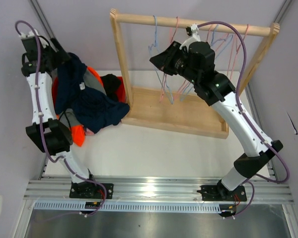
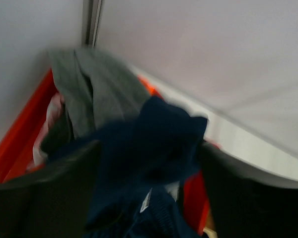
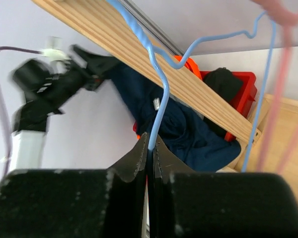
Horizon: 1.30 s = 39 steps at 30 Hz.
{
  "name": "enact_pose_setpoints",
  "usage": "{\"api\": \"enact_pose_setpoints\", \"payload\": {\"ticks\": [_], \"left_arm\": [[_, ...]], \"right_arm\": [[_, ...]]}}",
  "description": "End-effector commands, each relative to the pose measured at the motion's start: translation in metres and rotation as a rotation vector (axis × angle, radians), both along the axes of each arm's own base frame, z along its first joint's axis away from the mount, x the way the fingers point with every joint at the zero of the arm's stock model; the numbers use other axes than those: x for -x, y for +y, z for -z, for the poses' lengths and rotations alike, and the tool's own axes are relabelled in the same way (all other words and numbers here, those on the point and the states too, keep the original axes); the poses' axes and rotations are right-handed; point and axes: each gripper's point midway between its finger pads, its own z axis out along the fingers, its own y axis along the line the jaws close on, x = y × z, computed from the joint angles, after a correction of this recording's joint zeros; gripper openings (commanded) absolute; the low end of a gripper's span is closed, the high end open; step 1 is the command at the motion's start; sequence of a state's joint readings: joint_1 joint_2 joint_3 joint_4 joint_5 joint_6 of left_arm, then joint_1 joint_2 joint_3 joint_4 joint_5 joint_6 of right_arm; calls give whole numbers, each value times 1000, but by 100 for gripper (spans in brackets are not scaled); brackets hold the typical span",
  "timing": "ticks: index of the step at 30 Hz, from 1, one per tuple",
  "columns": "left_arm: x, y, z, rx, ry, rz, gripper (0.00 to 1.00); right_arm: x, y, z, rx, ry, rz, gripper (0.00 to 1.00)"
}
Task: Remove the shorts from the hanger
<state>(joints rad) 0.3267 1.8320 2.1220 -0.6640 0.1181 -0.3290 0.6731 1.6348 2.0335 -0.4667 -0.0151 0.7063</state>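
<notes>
Gripping navy shorts (image 2: pixel 161 126), apparently: raised left gripper (image 2: pixel 150 148)

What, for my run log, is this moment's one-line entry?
left end effector: shut on navy shorts | right end effector: shut on blue hanger

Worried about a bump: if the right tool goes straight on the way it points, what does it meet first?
Probably the wooden bar, just beyond the blue hanger the right tool grips; depth is unclear.
</notes>
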Motion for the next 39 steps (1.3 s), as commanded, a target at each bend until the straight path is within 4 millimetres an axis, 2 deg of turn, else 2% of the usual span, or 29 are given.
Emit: {"api": "enact_pose_setpoints", "payload": {"ticks": [1,2,4,5,6,7,11,12,13,15,16,18,19,20,21,22,23,24,25,26,27,28,29,30,31,32,34,35,39], "left_arm": [[0,-10,12,47,18,13,99],[1,-13,18,43,32,14,99],[10,-14,1,25,2,-1,99],[14,-16,-7,19,-12,-2,99],[26,-19,-25,3,-46,-8,99],[34,-21,-35,-8,-62,-11,99],[79,-41,-85,-44,-178,20,99],[87,-46,-80,-39,-177,37,99],[112,-57,-108,-59,-252,49,99],[131,-67,-109,-56,-279,72,99],[158,-82,-130,-68,-345,107,99],[178,-96,-130,-66,-376,140,99],[198,-113,-117,-58,-381,201,99],[208,-123,-121,-67,-425,238,99],[221,-131,-123,-71,-456,262,99],[220,-137,-81,-37,-395,289,99],[251,-153,-97,-66,-493,339,99],[264,-160,-95,-67,-524,361,99],[266,-166,-69,-43,-501,391,99],[270,-175,-49,-31,-509,439,99],[288,-183,-35,-27,-532,455,99],[294,-186,-28,-28,-532,468,99],[290,-191,6,18,-455,493,99],[296,-194,11,21,-457,500,99],[297,-194,21,28,-443,499,99],[292,-192,48,52,-392,486,99],[295,-188,59,35,-382,465,99],[293,-187,76,48,-342,457,99],[295,-185,84,43,-330,436,99]], "right_arm": [[16,-19,-4,15,-3,17,37],[19,-21,-5,18,-9,16,57],[21,-31,-4,33,-9,48,81],[23,-33,-4,35,-10,52,85],[25,-35,-6,35,-12,55,89],[28,-39,-7,33,-15,58,99],[41,-49,-14,19,-25,59,99],[44,-52,-15,15,-28,61,99],[46,-54,-15,11,-27,61,99],[57,-61,-20,0,-31,61,99],[60,-64,-20,-1,-29,60,99],[74,-74,-27,-15,-43,57,99],[80,-77,-28,-15,-48,52,99],[84,-81,-25,-7,-50,50,99],[100,-91,-39,-33,-97,40,99],[109,-96,-44,-39,-124,30,99],[123,-97,-49,-46,-166,-22,99],[127,-97,-41,-23,-213,-43,99],[153,-117,-56,-55,-288,-42,99],[162,-127,-55,-55,-320,-30,99],[162,-132,-37,-16,-335,-14,100],[189,-157,-47,-46,-404,12,99],[193,-175,-43,-47,-425,74,99],[190,-183,-19,-11,-408,114,99],[196,-195,-11,-7,-418,151,99],[215,-226,-14,-47,-463,228,99],[228,-259,13,-61,-449,331,100],[231,-266,26,-53,-431,350,99],[240,-293,79,-27,-379,430,99]]}}
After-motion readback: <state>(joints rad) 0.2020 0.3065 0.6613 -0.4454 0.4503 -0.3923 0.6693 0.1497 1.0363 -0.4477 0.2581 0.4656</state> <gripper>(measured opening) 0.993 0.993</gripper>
